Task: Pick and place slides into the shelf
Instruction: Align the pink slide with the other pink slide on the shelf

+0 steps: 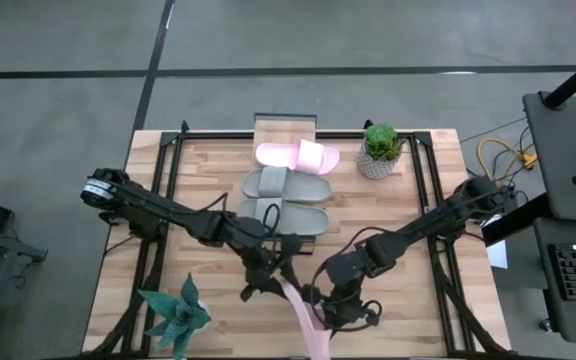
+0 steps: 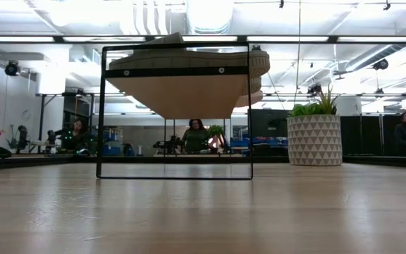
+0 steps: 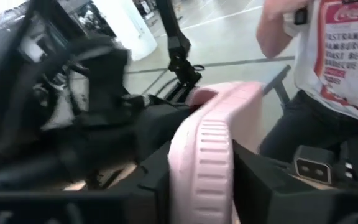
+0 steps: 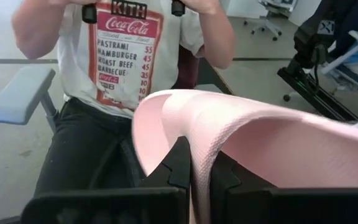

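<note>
Pinching hard, your right gripper (image 4: 199,171) has its dark fingers pressed together on the ribbed edge of a soft pink slide (image 4: 278,140), and the foam bends in a curve, held up near the table's (image 1: 418,310) front edge. Your left gripper (image 3: 201,177) has its fingers around the same slide's ridged rim. Three more slides, two grey (image 1: 286,184) and one pink (image 1: 298,155), lie flat on the shelf's (image 2: 175,95) pale wood plank. A person in a printed white shirt (image 4: 126,53) sits beyond.
</note>
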`<move>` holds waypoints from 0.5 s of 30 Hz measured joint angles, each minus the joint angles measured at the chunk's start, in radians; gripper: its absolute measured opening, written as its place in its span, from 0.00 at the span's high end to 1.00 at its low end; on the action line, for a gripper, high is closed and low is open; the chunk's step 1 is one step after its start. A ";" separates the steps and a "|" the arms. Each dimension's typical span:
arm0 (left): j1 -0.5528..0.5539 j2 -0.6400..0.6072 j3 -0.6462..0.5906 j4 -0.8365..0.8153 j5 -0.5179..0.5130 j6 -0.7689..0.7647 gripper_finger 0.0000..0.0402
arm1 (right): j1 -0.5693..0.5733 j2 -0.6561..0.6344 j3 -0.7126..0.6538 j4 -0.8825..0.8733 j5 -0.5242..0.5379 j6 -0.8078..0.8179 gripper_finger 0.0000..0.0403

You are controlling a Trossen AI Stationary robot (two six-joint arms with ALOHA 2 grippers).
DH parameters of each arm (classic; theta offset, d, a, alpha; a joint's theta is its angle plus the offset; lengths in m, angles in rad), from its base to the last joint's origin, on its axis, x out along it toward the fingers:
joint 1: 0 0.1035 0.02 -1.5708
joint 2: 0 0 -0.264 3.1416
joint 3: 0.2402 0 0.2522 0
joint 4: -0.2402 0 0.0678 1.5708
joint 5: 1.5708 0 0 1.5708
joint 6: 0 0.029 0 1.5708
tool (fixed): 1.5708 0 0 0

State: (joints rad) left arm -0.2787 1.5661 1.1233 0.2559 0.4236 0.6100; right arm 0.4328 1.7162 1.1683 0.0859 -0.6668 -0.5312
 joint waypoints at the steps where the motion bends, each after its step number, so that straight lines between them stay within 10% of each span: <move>1: 0.000 0.000 -0.001 -0.011 0.000 0.004 0.77 | 0.000 -0.008 0.000 -0.016 0.001 0.000 0.98; 15: 0.000 -0.066 -0.013 -0.122 -0.017 0.030 0.87 | 0.000 -0.131 0.002 -0.157 0.181 0.134 0.82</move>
State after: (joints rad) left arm -0.2787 1.4998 1.1103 0.1339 0.4066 0.6397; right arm 0.4328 1.5856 1.1698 -0.0708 -0.4860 -0.3971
